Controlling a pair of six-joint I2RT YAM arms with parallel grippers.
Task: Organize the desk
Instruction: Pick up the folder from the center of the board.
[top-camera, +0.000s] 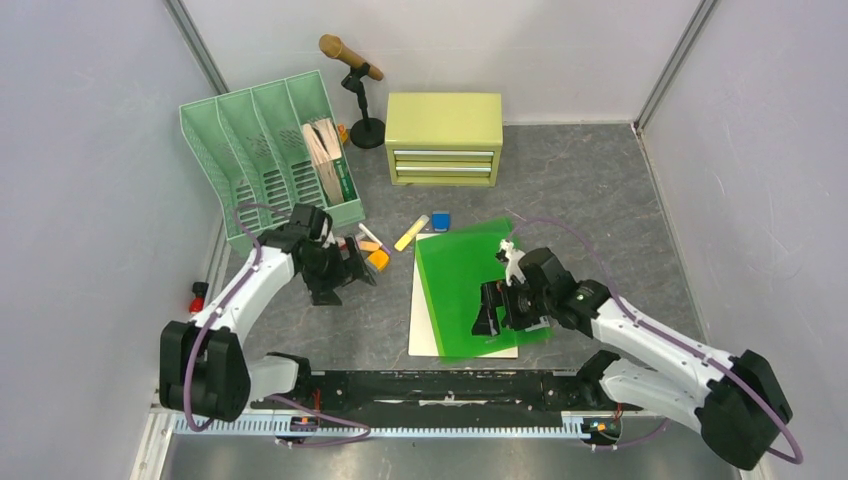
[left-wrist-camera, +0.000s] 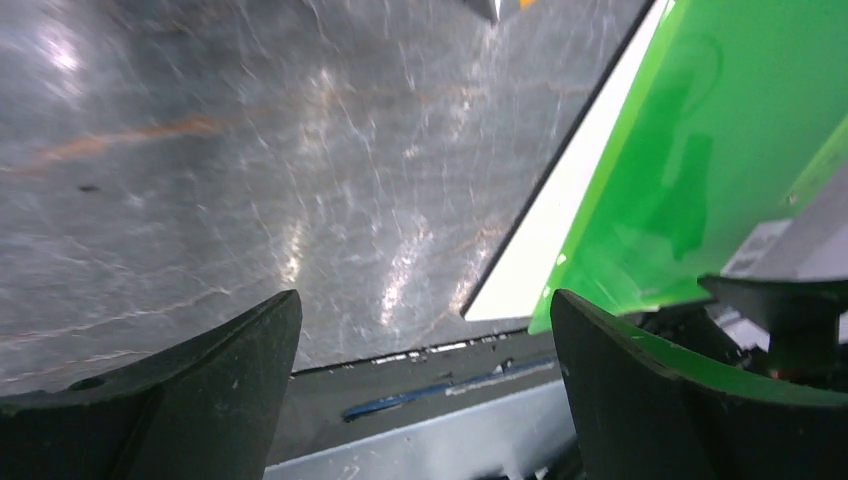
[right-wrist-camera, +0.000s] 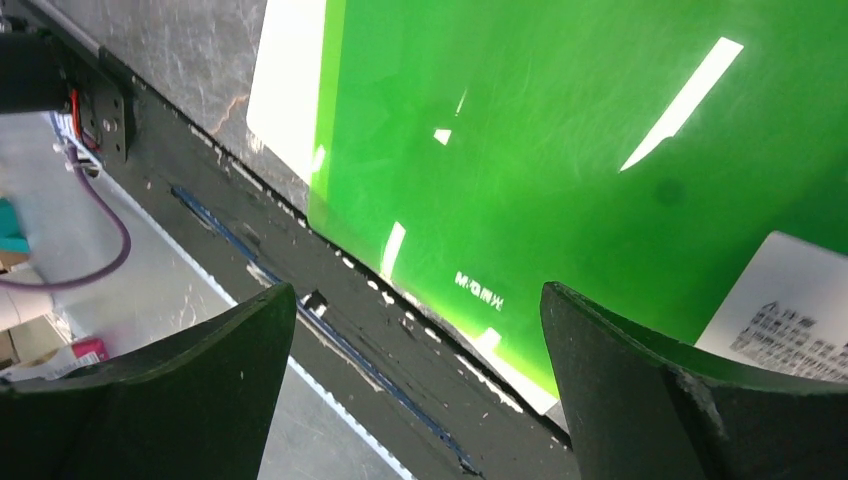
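Note:
The desk (top-camera: 600, 200) is a dark grey, pale-veined tabletop between pale walls. A translucent green folder (top-camera: 465, 275) lies on a white sheet (top-camera: 425, 325) at the front centre. My left gripper (top-camera: 358, 268) is open and empty, low over the desk left of the folder, beside an orange item (top-camera: 378, 259) and a white pen (top-camera: 370, 235). Its wrist view shows bare desk (left-wrist-camera: 250, 150), the gripper (left-wrist-camera: 425, 296) and the folder (left-wrist-camera: 700, 150). My right gripper (top-camera: 490, 312) is open and empty above the folder's near part (right-wrist-camera: 550, 150), jaws wide (right-wrist-camera: 417, 290).
A green file rack (top-camera: 265, 150) stands at the back left, holding a few items. A yellow-green two-drawer cabinet (top-camera: 444, 137) and a small stand with a wooden cylinder (top-camera: 352, 60) stand at the back. A yellow marker (top-camera: 411, 232) and a blue block (top-camera: 441, 220) lie behind the folder.

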